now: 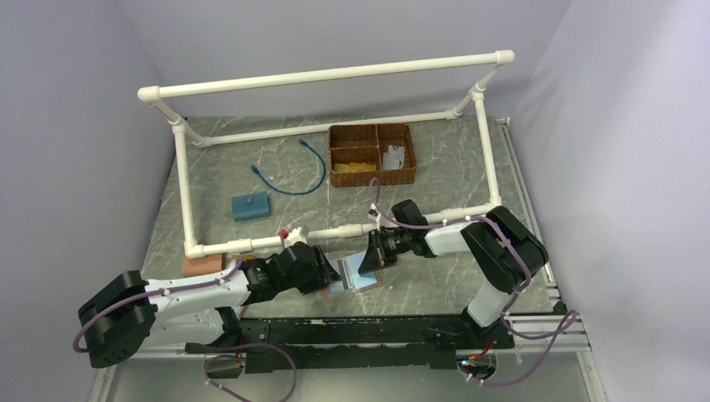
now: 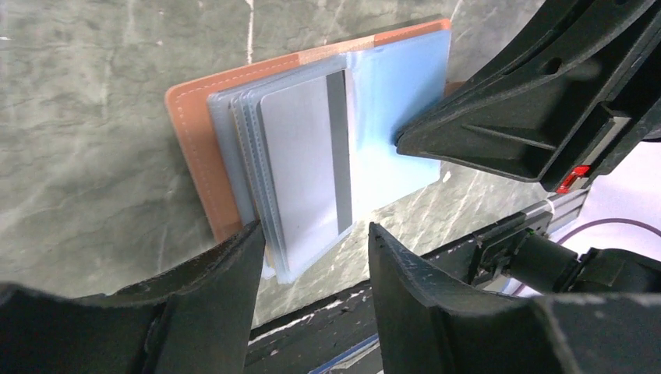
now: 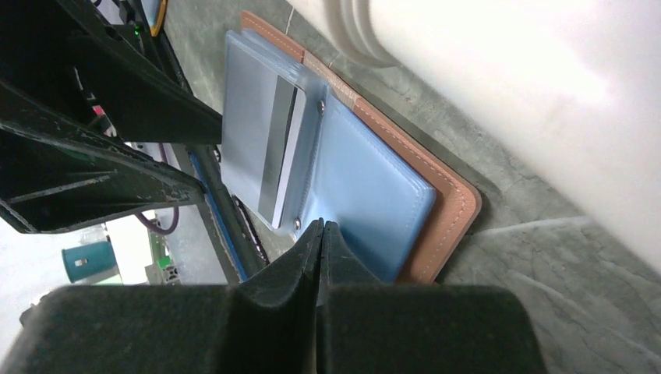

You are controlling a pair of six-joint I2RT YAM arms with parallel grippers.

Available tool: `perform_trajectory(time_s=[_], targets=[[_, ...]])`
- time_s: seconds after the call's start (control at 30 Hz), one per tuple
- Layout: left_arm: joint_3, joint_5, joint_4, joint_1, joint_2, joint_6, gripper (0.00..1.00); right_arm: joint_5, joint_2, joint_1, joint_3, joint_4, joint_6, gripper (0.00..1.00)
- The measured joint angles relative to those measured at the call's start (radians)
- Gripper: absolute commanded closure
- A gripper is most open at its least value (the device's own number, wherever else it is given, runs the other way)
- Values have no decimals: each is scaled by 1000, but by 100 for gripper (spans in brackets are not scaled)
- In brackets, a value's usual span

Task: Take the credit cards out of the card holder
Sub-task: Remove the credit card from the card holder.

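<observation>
The card holder (image 1: 356,275) lies open and flat on the grey marbled table (image 1: 435,276), reddish-brown leather down and pale blue lining up. On its left half sits a fanned stack of clear sleeves (image 2: 242,148). The top one shows a silvery credit card (image 2: 300,156) with a dark stripe along one edge. Whether the sleeves beneath hold more cards is hard to tell from these angles.

The left gripper (image 2: 316,230) is at the holder's left edge with its jaws moderately spread and gripping nothing. Its fingertips sit either side of the stack's near corner, and one looks close to the leather rim (contact is unclear). The right gripper (image 3: 321,226) comes at the holder from the right with its fingers pressed together, tips on the blue lining just beside the two rivets where the sleeves are fixed.

Directly behind the holder runs the lower bar of a white pipe frame (image 1: 335,75). Farther behind stands a wicker basket (image 1: 373,127). Behind and to the holder's left lie a blue cable (image 1: 293,180) and a small blue wallet (image 1: 250,205).
</observation>
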Motion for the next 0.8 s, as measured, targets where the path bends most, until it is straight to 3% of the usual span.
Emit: perform_trajectory(time_s=[0.27, 0.8], targets=[[15, -18, -137, 0, -83, 27, 43, 5, 12, 15, 12, -16, -16, 100], [-2, -5, -19, 0, -38, 25, 43, 5, 13, 19, 16, -22, -20, 100]])
